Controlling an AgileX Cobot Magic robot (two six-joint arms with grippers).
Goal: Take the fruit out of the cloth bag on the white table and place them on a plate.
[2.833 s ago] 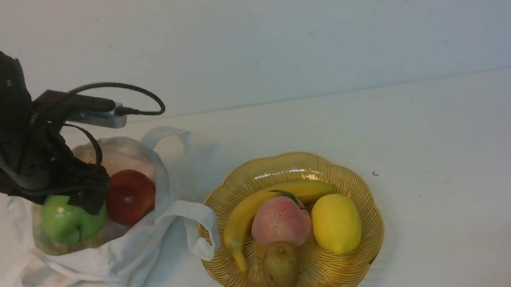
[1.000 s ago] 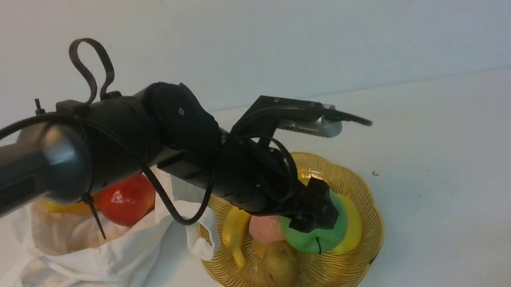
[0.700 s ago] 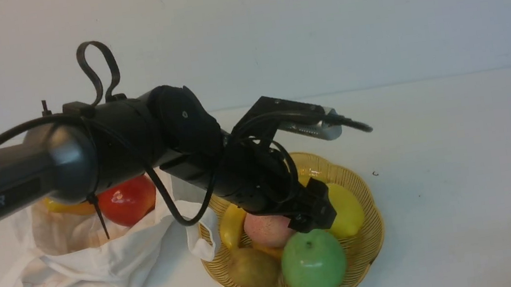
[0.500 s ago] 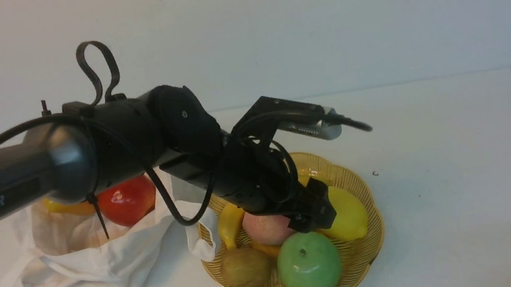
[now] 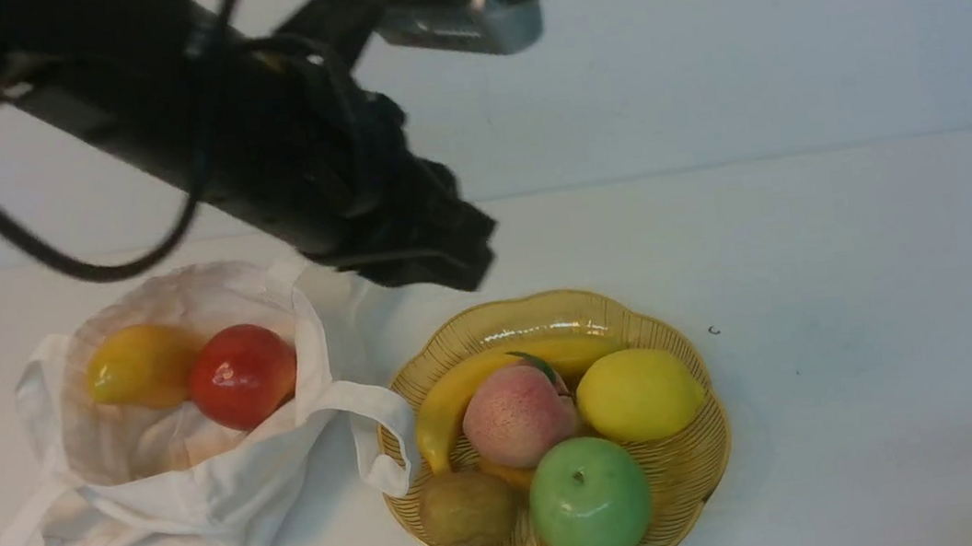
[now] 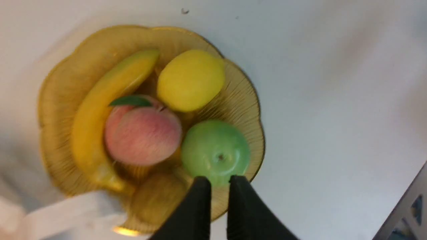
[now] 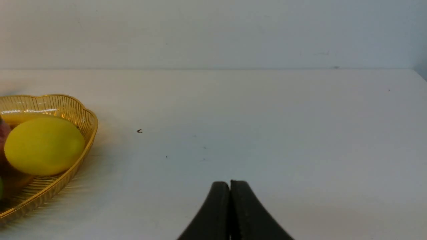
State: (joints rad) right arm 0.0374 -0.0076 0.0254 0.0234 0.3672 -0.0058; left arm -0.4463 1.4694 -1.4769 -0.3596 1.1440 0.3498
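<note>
The green apple [image 5: 588,500] lies at the front of the amber plate [image 5: 711,431]. The red apple [image 5: 243,375] and the yellow-orange fruit [image 5: 140,365] lie in the open white cloth bag [image 5: 191,513] on the white table [image 5: 865,263]. My left gripper [image 5: 439,265] hangs high between bag and plate. In the left wrist view its jaws [image 6: 219,181] stand almost together, empty, above the green apple [image 6: 215,150] and plate [image 6: 248,90]. My right gripper [image 7: 230,186] is shut and empty, low over bare table to the right of the plate [image 7: 76,110].
The plate also holds a banana [image 5: 438,409], a pink peach [image 5: 517,413], a lemon [image 5: 638,393] and a small brownish-green fruit [image 5: 467,507]. A bag handle [image 5: 376,435] drapes against the plate's left rim. A dark speck [image 5: 714,330] lies right of the plate.
My left gripper carried the green apple from the bag to the plate and let it go. It has since risen and drawn back to the left, and its jaws have closed.
</note>
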